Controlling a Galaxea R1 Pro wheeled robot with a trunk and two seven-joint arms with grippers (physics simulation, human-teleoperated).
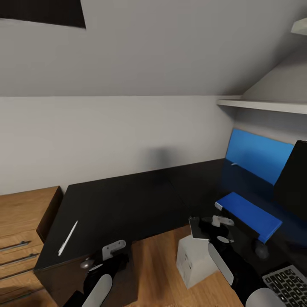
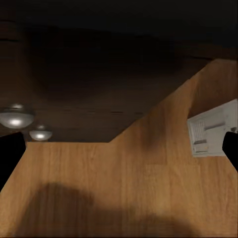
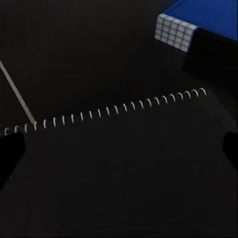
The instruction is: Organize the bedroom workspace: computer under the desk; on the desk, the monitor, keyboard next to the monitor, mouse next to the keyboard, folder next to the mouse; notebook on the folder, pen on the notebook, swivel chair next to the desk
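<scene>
**A:** What was nearest the camera, and what did each arm have?

**B:** Nearest in the head view, the left gripper (image 1: 111,252) hung low at the desk's front edge, over the wood floor (image 1: 157,264). Its wrist view looked under the desk, past two round silver knobs (image 2: 17,117). Its fingers (image 2: 10,153) stood well apart with nothing between them. The right gripper (image 1: 213,228) was raised at the desk's inner corner, pinching the notebook (image 1: 199,228) by one side.

**A:** Was that grip certain?

**B:** I judged it so. The right wrist view had the dark cover with its wire spiral (image 3: 114,110) spread flat across the span between the finger tips, and in the head view the notebook sat level at the gripper.

**A:** And the folder?

**B:** The folder (image 1: 248,215) lay flat on the desk (image 1: 128,200), just beyond the notebook and to the right. Its long axis ran from its far left end nearer towards the right, and that far end was near the notebook's spiral edge. The right arm was plainly the nearer one.

**A:** Room to move?

**B:** The folder's top was bare. The keyboard (image 1: 288,281) lay near on the right, the black monitor (image 1: 294,179) stood behind the folder, and a blue wall panel (image 1: 260,155) lay beyond. The pen (image 1: 68,238) was well apart on the left wing, close to its front edge and nearer the left arm. The computer (image 1: 192,260) stood on the floor below.
</scene>
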